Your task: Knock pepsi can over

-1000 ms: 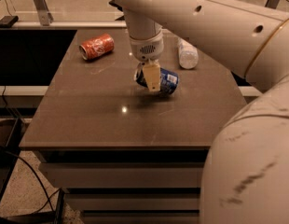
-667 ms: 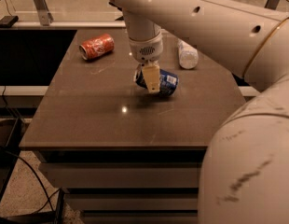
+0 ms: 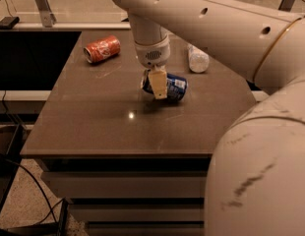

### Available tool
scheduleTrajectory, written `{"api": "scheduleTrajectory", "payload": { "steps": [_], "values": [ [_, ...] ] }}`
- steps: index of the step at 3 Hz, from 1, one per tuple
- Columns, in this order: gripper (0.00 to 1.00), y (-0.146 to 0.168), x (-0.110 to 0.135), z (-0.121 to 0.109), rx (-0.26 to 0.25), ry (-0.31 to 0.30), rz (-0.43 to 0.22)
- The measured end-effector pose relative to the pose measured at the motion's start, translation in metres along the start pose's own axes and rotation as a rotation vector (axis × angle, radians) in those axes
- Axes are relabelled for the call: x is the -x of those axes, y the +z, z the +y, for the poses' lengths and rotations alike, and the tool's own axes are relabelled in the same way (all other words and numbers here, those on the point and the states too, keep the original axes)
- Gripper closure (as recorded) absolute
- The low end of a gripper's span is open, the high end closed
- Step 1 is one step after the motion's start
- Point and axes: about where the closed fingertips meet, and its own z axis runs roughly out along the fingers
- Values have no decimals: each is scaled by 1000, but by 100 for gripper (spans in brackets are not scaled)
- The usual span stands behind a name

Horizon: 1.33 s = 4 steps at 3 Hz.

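Leaving the gripper's fingers aside, nothing has moved in the last second: the pepsi can (image 3: pixel 175 88) lies tipped on the table (image 3: pixel 93 127), so the task looks done. The gripper (image 3: pixel 156 85) sits at its left end; whether it is apart or together cannot be told.

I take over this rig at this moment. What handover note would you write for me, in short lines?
Gripper: low over the middle of the table, right against the pepsi can, partly covering it.
Pepsi can: lying on its side near the table centre.
Done: the can appears knocked over.
Left: probably only to lift the arm away and confirm the can rests flat.
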Motion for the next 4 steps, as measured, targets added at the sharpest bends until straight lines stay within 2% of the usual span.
{"api": "scheduleTrajectory", "payload": {
  "steps": [1,2,4],
  "values": [
    [13,2,0,0,4,0,0],
    [0,2,1,1,6,0,0],
    [0,3,1,2,8,-2,0]
  ]
}}
